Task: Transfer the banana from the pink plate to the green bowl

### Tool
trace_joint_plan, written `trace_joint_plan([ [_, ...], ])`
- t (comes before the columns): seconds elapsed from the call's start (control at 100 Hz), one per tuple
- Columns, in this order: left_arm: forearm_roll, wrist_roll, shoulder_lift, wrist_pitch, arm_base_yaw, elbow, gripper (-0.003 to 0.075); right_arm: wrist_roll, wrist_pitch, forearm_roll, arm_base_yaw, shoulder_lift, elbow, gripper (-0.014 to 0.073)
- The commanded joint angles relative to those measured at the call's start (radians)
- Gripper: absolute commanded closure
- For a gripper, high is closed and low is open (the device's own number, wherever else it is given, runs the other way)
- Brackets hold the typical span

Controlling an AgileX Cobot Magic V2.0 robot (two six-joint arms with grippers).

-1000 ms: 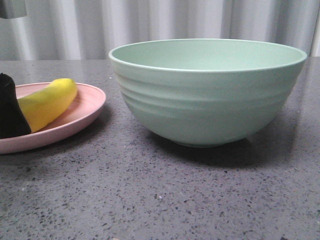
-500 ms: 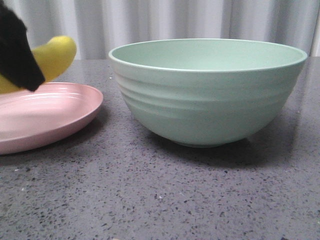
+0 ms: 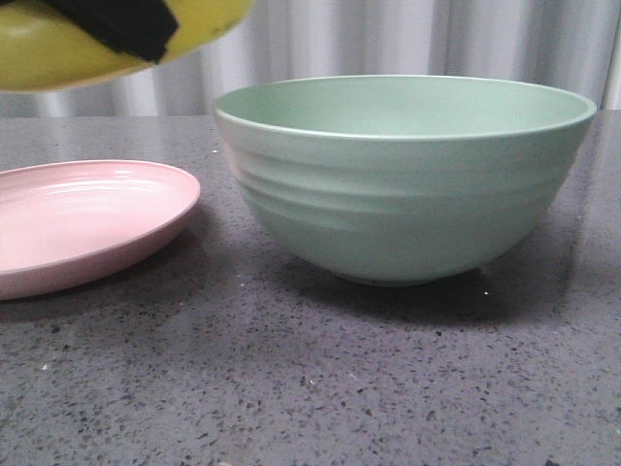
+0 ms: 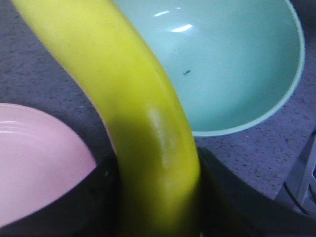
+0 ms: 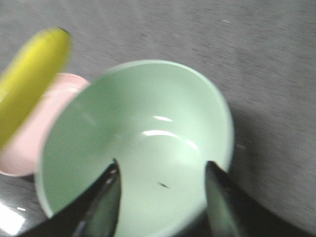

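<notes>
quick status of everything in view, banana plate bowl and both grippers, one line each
banana: lifted clear of the plate, held in the air by the left gripper
pink plate: empty, flat on the table
green bowl: upright on the table, empty apart from a tiny dark speck inside
left gripper: shut on the banana
right gripper: open, holding nothing, over the green bowl

The banana point(image 3: 58, 49) is bright yellow with a glossy sheen, crossed by the black of the left gripper point(image 3: 121, 21). Beside the bowl point(image 3: 403, 180), which is pale mint green with faint ridged bands outside, the plate point(image 3: 78, 218) is soft glossy pink. Under the bowl, the table point(image 3: 310, 388) is dark grey, speckled black and white. Behind it hangs a pale grey striped curtain point(image 3: 388, 39).
</notes>
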Motion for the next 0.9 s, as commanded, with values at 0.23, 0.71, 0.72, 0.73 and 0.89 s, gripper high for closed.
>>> trace_joint_plan([
  [0.23, -0.049, 0.005, -0.016, -0.117, -0.177, -0.034, 0.0636, -0.003, -0.212, 0.256, 0.078, 0.201, -0.1, 0.0182],
  [0.71, -0.049, 0.005, -0.015, -0.161, -0.234, -0.034, 0.0636, -0.003, -0.201, 0.382, 0.146, 0.31, -0.192, 0.0183],
  [0.72, -0.049, 0.005, -0.015, -0.161, -0.234, -0.034, 0.0636, -0.003, -0.201, 0.382, 0.146, 0.313, -0.192, 0.0183],
  [0.73, -0.049, 0.005, -0.015, -0.161, -0.234, -0.034, 0.0636, -0.003, -0.201, 0.384, 0.146, 0.313, -0.192, 0.0183],
  [0.89, -0.051, 0.005, -0.015, -0.161, -0.234, -0.034, 0.0636, -0.003, -0.199, 0.421, 0.146, 0.332, -0.192, 0.0193],
])
